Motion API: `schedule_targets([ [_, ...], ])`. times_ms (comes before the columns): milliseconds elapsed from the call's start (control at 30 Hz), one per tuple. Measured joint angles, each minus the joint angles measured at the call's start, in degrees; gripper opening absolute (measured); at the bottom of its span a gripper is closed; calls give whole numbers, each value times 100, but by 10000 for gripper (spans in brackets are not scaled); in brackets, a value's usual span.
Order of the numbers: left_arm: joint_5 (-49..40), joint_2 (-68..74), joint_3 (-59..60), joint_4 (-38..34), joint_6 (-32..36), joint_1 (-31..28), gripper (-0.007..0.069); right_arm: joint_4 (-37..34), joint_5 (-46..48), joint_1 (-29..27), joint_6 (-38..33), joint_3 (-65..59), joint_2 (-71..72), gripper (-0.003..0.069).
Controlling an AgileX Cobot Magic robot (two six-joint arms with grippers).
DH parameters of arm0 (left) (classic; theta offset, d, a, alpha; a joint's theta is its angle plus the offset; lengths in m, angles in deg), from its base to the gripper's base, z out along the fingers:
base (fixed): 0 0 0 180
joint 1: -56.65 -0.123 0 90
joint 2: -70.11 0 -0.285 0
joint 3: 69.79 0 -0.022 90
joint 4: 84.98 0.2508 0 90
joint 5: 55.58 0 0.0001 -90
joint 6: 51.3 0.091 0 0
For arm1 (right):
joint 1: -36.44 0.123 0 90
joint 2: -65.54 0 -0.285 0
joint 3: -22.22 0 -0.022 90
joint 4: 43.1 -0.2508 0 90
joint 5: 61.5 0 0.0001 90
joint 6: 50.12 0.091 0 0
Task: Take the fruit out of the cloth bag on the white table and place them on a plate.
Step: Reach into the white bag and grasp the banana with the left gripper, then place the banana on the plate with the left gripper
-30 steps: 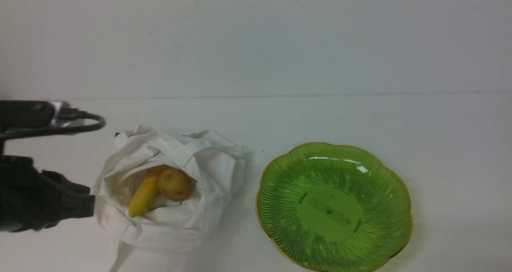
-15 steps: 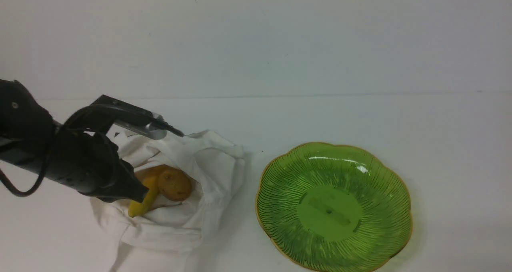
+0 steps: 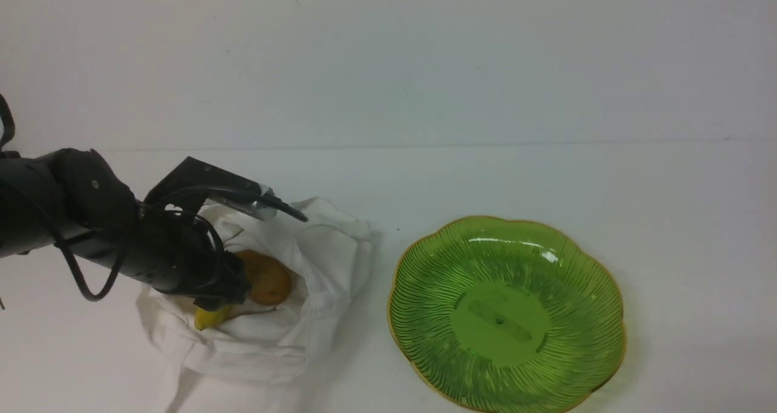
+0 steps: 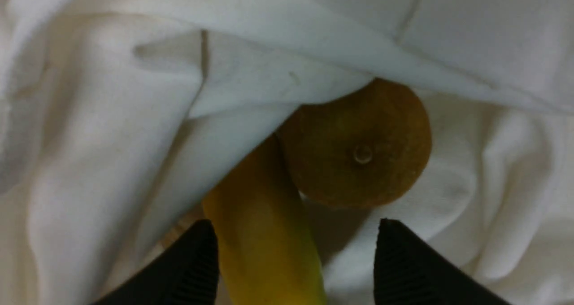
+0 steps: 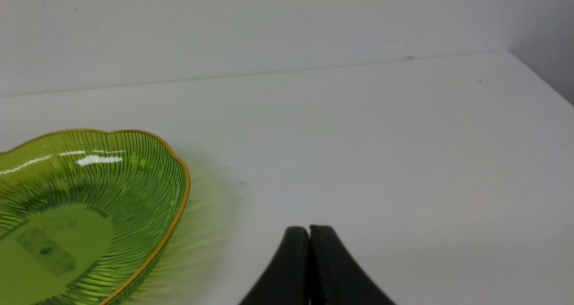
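The left pincer [image 4: 296, 251] is spread wide over the open cloth bag [image 3: 255, 346], on the left side of the white table [image 3: 376, 176]. In the left wrist view its two tips stand well apart, with the yellow banana [image 4: 269, 228] between them. I cannot tell if any tip touches the banana, but nothing is pinched. The banana lies inside the bag, and the round brown fruit [image 3: 267, 280] lies in the bag too, just beside it, on its right. A fold of cloth covers one part of both fruits. The green plate [image 3: 473, 346] with gold rim is to the right of the bag, apart from it, and holds no fruit. The right pincer [image 5: 309, 235] is pressed together, with nothing between its tips
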State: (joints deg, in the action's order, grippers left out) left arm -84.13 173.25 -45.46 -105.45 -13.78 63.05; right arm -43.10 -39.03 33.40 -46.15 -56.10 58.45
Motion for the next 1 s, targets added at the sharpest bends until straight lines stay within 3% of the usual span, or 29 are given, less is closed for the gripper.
schedule_targets([
  [267, 24, 383, -11, 197, -28, 0, 419, 0, 0, 0, 0, 0, 0, -13],
  [367, -35, 409, -30, 197, -96, 0, 364, 0, 0, 0, 0, 0, 0, -13],
  [400, -148, 403, -41, 197, -152, 0, 301, 0, 0, 0, 0, 0, 0, -13],
  [467, -235, 368, -47, 197, -192, 0, 281, 0, 0, 0, 0, 0, 0, -13],
  [1000, -2383, -786, -143, 228, -504, 7, 282, 0, 0, 0, 0, 0, 0, -13],
])
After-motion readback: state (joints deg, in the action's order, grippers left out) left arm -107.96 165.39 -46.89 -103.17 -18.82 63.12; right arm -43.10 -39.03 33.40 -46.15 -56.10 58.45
